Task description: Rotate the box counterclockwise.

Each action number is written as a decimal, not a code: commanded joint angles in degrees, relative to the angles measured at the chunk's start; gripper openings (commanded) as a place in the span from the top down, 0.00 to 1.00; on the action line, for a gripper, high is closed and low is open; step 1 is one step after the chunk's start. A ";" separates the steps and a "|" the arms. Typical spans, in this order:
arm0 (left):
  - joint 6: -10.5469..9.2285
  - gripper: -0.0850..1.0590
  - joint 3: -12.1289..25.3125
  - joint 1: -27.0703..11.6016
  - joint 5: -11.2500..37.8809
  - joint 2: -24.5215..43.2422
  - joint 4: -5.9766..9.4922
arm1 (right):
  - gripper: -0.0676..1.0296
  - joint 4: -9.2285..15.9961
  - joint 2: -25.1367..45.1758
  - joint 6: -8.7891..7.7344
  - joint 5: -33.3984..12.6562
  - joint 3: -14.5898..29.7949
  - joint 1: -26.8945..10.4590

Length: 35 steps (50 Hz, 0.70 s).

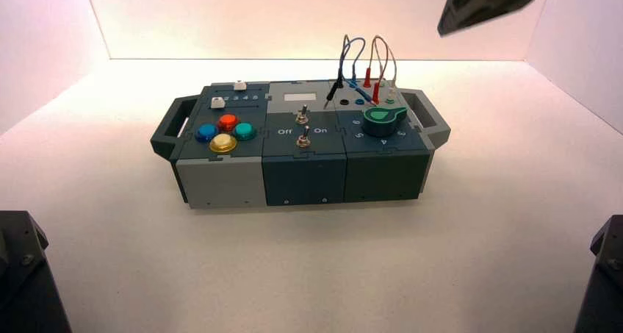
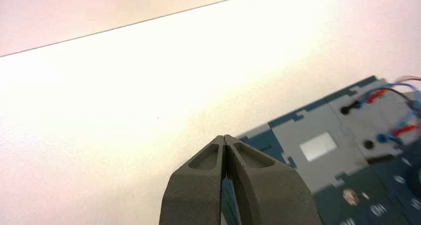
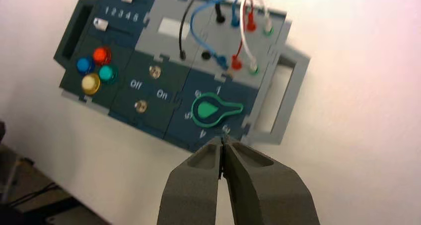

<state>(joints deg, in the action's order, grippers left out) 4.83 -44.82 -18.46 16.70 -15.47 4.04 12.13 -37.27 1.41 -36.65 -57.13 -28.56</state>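
Fingers of the left gripper (image 2: 224, 138) are pressed together with nothing pinched between them; in its wrist view they overlap the box's slider end, and whether they touch it cannot be told. Those of the right gripper (image 3: 222, 140) are also closed on nothing, their tips seen beside the green dial (image 3: 211, 109). Mid-table, short of the back edge of the white table (image 1: 316, 274), sits the box (image 1: 305, 178), handles toward the left and right edges. Push buttons (image 1: 222, 143) and toggle switches (image 1: 303, 140) lie nearer than the looped wires (image 1: 353, 46).
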 commanded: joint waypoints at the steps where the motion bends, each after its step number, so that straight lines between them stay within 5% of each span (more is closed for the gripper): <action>1: 0.26 0.95 3.69 0.09 -1.93 5.01 -0.09 | 0.96 1.76 -0.18 0.09 0.09 -0.18 -0.26; 35: 0.18 0.95 17.05 0.18 -4.13 31.46 0.35 | 0.96 10.72 2.46 -0.26 0.35 -6.50 -4.57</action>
<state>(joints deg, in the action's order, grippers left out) 4.83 -29.53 -18.46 12.92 14.94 4.31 22.24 -35.16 1.23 -36.74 -63.81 -32.96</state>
